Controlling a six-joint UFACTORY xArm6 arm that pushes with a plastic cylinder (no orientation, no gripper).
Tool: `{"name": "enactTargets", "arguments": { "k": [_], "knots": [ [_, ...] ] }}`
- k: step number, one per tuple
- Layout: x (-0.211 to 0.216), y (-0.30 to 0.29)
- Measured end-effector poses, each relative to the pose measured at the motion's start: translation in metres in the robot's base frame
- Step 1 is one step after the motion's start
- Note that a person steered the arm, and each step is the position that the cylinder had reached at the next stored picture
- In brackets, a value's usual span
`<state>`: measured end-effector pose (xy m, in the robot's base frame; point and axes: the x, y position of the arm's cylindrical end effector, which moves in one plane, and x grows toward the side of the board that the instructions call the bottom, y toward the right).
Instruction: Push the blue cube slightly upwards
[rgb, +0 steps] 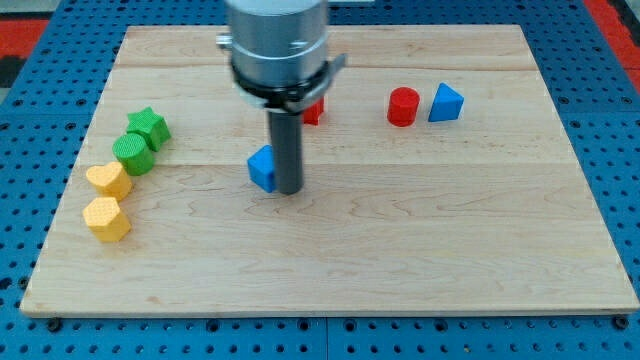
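Observation:
The blue cube (263, 168) sits near the middle of the wooden board, a little to the view's left of centre. My tip (288, 190) rests on the board right beside the cube's right side, touching or almost touching it. The rod partly hides the cube's right edge. The arm's grey body hangs over the board's top middle.
A red block (313, 111) sits partly hidden behind the rod. A red cylinder (403, 107) and a blue triangular block (446, 103) lie at the top right. A green star (149, 127), a green block (133, 153) and two yellow blocks (109, 180) (106, 219) cluster at the left.

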<state>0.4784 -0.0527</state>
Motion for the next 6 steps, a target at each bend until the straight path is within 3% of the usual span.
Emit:
{"name": "enactTargets", "arguments": {
  "k": [2,4,6],
  "knots": [
    [-0.063,-0.056],
    [-0.061,-0.111],
    [-0.088,-0.089]
  ]
}}
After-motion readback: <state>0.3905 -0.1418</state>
